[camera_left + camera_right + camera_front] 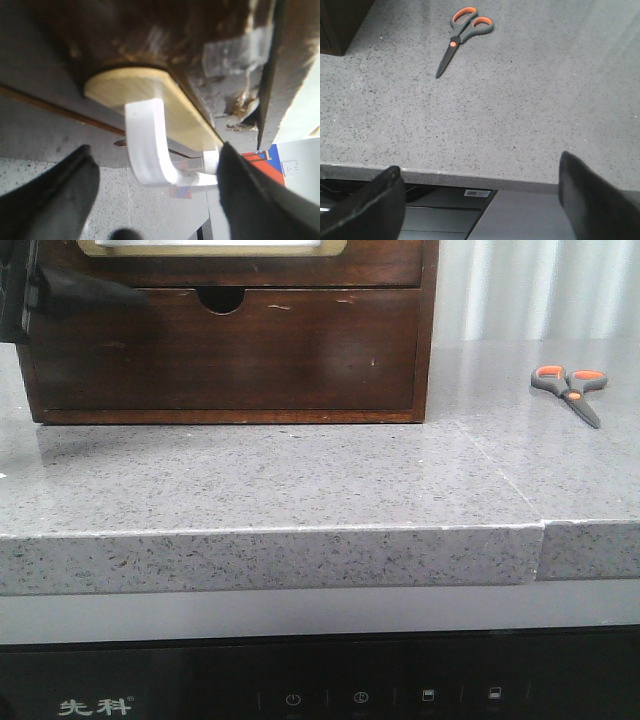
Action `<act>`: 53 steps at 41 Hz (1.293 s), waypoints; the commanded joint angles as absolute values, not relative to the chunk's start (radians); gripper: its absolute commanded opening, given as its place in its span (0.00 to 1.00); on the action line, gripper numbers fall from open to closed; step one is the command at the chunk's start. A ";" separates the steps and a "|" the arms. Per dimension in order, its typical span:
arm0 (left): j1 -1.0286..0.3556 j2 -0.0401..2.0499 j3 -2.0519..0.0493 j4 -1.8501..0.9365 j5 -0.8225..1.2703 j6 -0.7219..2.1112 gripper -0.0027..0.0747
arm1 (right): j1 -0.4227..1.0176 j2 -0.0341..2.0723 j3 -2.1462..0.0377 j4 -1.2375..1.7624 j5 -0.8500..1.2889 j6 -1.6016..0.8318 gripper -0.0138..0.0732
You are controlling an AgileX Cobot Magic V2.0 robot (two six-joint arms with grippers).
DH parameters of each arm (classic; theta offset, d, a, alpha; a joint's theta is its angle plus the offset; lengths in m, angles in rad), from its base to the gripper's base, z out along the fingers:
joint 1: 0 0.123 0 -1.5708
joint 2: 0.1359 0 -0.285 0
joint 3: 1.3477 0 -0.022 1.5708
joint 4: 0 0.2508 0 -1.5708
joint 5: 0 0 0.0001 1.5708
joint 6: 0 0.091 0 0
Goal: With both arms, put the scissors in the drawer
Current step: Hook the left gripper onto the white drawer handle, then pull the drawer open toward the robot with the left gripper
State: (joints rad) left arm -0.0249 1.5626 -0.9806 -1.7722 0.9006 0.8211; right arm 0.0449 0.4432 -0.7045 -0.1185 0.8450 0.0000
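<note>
Here, the grey speckled countertop [300, 480] spans the front view, its slab edge running across the lower half with a seam near the right side. On it, at the back left, stands the dark wooden cabinet [230, 360]. Its lower front is the plain drawer with a half-round notch [221, 300]; above that, only the bottom strip of the drawer [212, 248] with the cream round-cornered frame shows at the top edge of the frame.

Left arm [60, 288]: visible in the front view as a black shape at the cabinet's upper left corner. In the left wrist view the left gripper [155, 185] is spread wide, its two black fingers [50, 195] on either side of a white curved handle [147, 150] fixed to the cream plate on the drawer front. Fingers are apart from the handle, not touching it.

Right gripper [480, 195]: released, both fingers wide apart at the counter's front edge, holding nothing.

Scissors [570, 388]: lying flat on the counter at the right, well apart from the cabinet and from both grippers. Blades closed. Orange-lined loops point toward the back, tips toward the front. Also seen in the right wrist view [462, 35]
</note>
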 commanded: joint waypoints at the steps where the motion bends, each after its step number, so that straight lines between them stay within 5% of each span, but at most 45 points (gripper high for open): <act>1: -0.033 1.529 -1.013 -1.862 0.964 0.828 0.47 | 0.044 0.460 -0.730 -0.127 0.779 -0.007 0.89; 18: -0.033 1.529 -1.013 -1.862 1.036 0.834 0.21 | 0.044 0.460 -0.730 -0.127 0.781 -0.007 0.89; 53: -0.033 1.052 -0.546 -1.858 1.185 0.929 0.21 | 0.044 0.460 -0.730 -0.127 0.782 -0.007 0.89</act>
